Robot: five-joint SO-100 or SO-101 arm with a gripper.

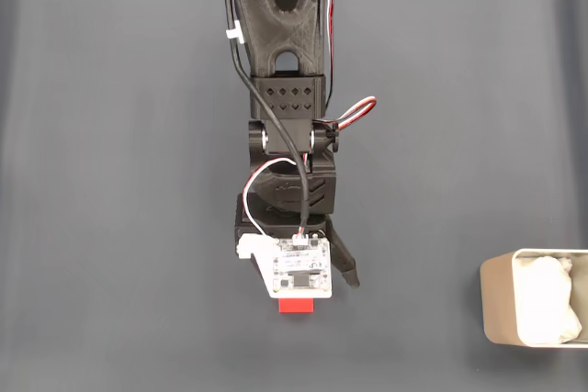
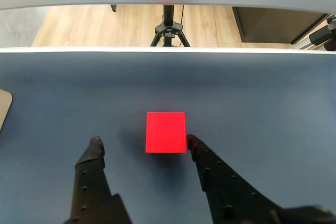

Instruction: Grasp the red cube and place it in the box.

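The red cube lies on the dark blue-grey table, just ahead of and between my black fingertips in the wrist view. My gripper is open: the right fingertip sits at the cube's lower right corner, and the left one stands well apart from it. In the fixed view the arm reaches down from the top, and the gripper with its white circuit board covers most of the cube, leaving a red strip showing below the board. The box, pale with white padding, stands at the lower right.
A beige corner of the box shows at the left edge of the wrist view. Beyond the table's far edge are a wooden floor and a black tripod. Open table surface lies between the cube and the box.
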